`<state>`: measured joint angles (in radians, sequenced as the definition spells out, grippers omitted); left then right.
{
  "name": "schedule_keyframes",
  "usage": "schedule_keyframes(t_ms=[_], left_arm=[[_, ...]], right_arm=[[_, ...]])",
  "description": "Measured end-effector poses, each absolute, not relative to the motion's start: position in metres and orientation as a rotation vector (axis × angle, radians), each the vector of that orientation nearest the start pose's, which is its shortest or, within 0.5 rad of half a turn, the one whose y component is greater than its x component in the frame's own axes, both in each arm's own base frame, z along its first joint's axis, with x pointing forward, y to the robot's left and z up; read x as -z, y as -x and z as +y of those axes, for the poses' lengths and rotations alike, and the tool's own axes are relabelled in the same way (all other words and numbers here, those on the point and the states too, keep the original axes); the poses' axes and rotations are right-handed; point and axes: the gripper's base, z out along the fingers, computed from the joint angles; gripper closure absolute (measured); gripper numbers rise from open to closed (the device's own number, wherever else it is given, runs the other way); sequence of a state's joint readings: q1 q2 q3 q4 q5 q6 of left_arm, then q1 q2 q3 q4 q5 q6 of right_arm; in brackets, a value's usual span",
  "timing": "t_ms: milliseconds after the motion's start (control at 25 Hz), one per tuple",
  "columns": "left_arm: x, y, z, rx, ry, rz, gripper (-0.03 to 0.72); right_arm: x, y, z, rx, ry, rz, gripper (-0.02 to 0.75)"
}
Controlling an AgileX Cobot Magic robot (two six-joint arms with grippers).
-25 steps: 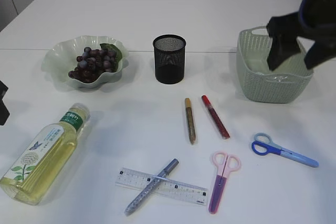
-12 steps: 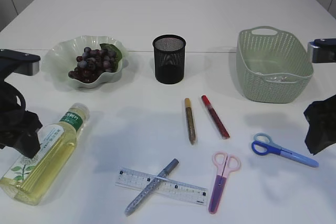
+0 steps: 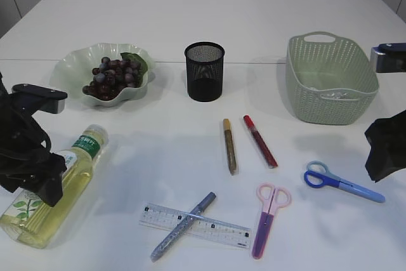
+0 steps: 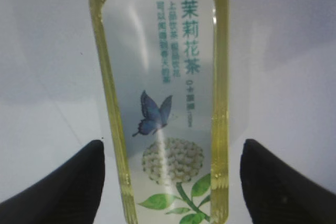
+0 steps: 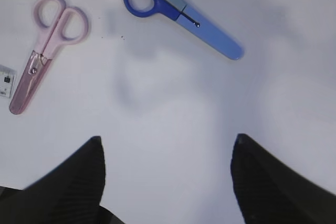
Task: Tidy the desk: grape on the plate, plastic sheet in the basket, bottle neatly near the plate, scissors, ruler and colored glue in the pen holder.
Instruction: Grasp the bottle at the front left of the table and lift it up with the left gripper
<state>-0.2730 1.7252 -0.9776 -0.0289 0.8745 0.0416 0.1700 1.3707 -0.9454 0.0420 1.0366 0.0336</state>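
Lower left of the exterior frame: the left gripper [image 3: 39, 185] stands over the jasmine tea bottle [image 3: 54, 185], which lies on its side on the counter [image 3: 190, 17], cap toward the plate [image 3: 66, 68]. In the left wrist view the fingers [image 4: 58, 187] are spread wide, one on each side of the bottle [image 4: 163, 103], with bare counter showing between each finger and the bottle wall. Risk: a smooth round bottle may roll or slip out if the fingers close off-centre, and because it is part-filled the liquid would shift when it is raised upright.

Upper left: the grapes [image 3: 114, 77] already lie on the plate, so a bottle set down carelessly could knock its rim.

Centre: the mesh pen holder [image 3: 204, 71] is light and may tip when long items go in. Below it lie the gold glue stick [image 3: 229, 146] and the red glue stick [image 3: 260, 141]; at lower centre the silver glue stick [image 3: 183, 224] lies across the ruler [image 3: 219, 226], so lifting either could drag the other.

Right: pink scissors [image 5: 47, 51] and blue scissors [image 5: 184, 19] lie flat, offering little to pinch. The basket [image 3: 298, 87] stands at upper right; whether the plastic sheet is inside cannot be told. The right gripper [image 5: 165, 182] hovers wide and empty.
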Motion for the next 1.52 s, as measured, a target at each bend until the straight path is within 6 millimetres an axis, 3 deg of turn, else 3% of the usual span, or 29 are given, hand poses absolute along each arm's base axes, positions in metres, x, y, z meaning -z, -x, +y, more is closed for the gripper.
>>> schedule_keyframes(t_ms=[440, 840, 1240, 1520], left_arm=[[-0.146, -0.3, -0.089, 0.032, -0.476, 3.103, 0.101], [-0.131, -0.303, -0.089, 0.024, -0.482, 3.144, 0.112], [-0.131, -0.304, -0.089, 0.017, -0.488, 3.135, 0.251], [-0.131, -0.306, -0.089, 0.008, -0.496, 3.118, 0.253]], right_arm=[[-0.256, -0.24, 0.045, -0.087, 0.176, 2.931, 0.161], [-0.257, -0.241, 0.045, -0.088, 0.178, 2.915, 0.161], [-0.257, -0.242, 0.045, -0.094, 0.177, 2.91, 0.161], [-0.257, -0.242, 0.045, -0.096, 0.176, 2.904, 0.161]])
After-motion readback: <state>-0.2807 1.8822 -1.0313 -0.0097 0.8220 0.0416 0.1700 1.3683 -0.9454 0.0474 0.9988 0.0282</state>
